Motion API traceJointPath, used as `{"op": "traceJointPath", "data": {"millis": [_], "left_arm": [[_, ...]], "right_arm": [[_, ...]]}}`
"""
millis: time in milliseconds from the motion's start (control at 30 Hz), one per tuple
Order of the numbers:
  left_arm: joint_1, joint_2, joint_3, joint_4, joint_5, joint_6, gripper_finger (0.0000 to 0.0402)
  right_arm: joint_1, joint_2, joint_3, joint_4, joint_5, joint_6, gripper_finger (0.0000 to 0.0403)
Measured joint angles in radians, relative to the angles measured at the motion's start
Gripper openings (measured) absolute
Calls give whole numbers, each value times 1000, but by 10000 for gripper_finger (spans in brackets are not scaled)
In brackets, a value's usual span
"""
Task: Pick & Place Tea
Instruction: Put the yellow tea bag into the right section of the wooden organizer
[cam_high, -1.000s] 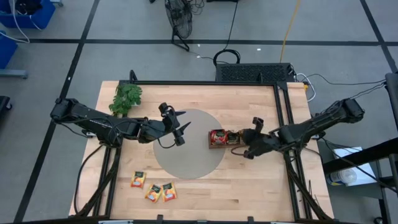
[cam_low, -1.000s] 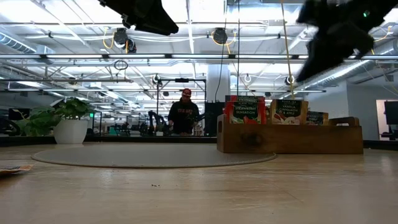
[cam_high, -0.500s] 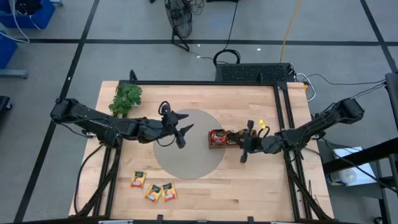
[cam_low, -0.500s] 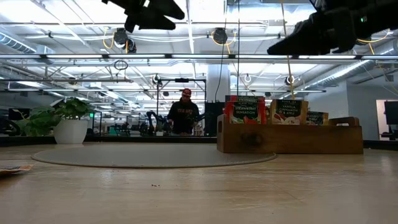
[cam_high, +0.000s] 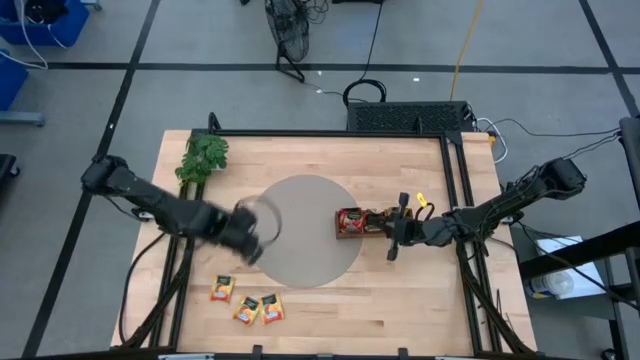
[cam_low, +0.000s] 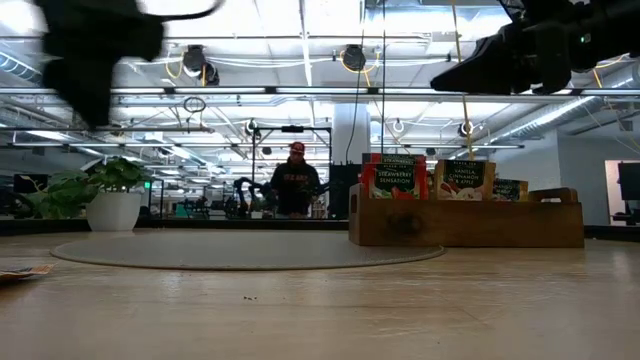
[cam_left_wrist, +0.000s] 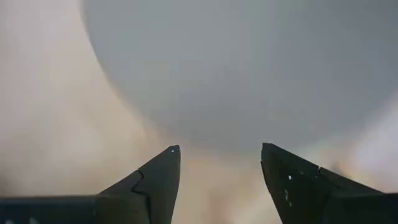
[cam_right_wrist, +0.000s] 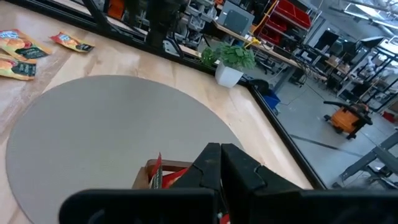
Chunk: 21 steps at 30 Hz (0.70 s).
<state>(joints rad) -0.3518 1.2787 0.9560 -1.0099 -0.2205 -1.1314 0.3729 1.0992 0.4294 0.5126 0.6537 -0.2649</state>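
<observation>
Three orange-yellow tea sachets lie flat on the wood near the table's near left edge; the right wrist view shows them far off. More sachets stand upright in the brown wooden tray at the right rim of the round grey mat. My left gripper is open and empty, pointing down over the mat's near left rim. My right gripper is shut and empty, held level above the tray's right end.
A green leafy sprig in a white pot stands at the far left of the table. A black frame runs along the table's far and right edges. A person stands in the room well beyond the table.
My left gripper has swung from above the mat's middle toward the table's near left, sinking clearly, rolling and tipping from level to pointing down; it stays open. My right gripper has tipped up from pointing down to level above the tray and stays shut.
</observation>
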Motion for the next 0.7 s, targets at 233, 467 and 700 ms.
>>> {"op": "traceJointPath", "data": {"millis": [233, 467, 700], "left_arm": [[-329, 17, -100, -11, 161, -740, 225], [-503, 93, -159, 167, 143, -1118, 225], [-493, 253, -159, 282, 272, -1093, 225]], "right_arm": [[-1, 0, 0, 5, 0, -22, 0], [-1, 0, 0, 10, 0, -47, 0], [-1, 0, 0, 9, 0, -45, 0]]}}
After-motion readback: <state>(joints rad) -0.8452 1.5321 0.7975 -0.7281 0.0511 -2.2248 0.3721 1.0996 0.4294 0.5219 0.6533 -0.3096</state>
